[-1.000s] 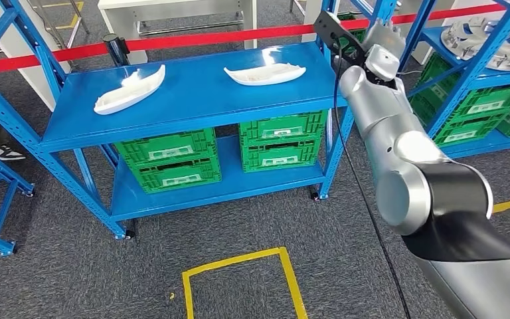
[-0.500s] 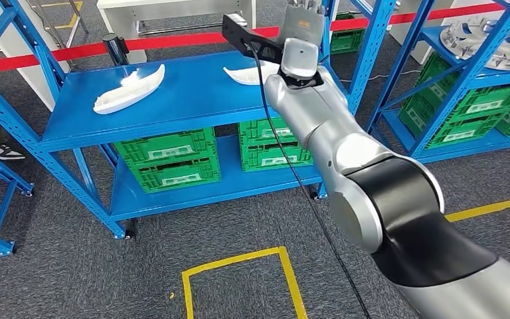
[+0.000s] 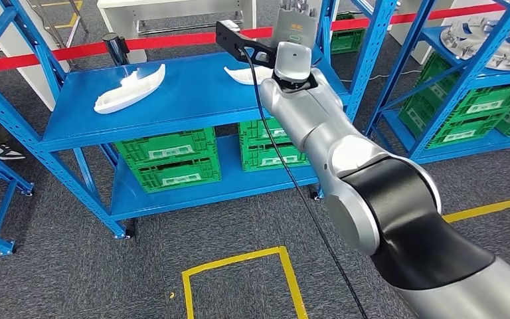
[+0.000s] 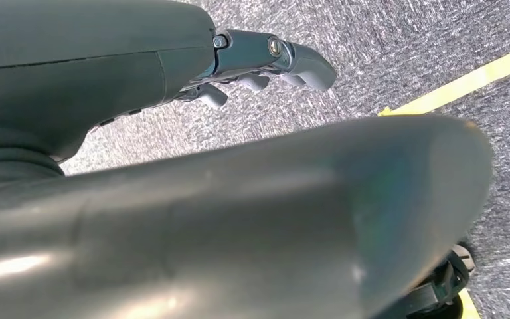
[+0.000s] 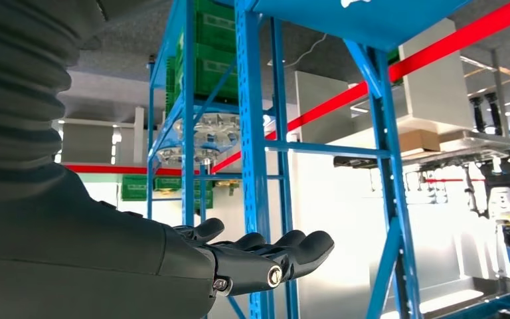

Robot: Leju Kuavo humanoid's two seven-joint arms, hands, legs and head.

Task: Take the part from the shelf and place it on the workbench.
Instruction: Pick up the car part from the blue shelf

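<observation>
My right arm (image 3: 345, 173) reaches out over the blue shelf (image 3: 192, 100), and my right hand (image 3: 295, 20) is raised above the shelf's far right edge. In the right wrist view that hand (image 5: 265, 256) lies flat, fingers stretched out side by side, holding nothing. The nearer white part (image 3: 247, 74) lies on the shelf's top deck just below and in front of my wrist, partly hidden behind my forearm; my hand is above it and apart from it. A second white part (image 3: 129, 88) lies on the same deck toward its left end, well apart from my hand. My left hand (image 4: 265, 63) hangs over grey carpet with its fingers loosely extended, holding nothing.
</observation>
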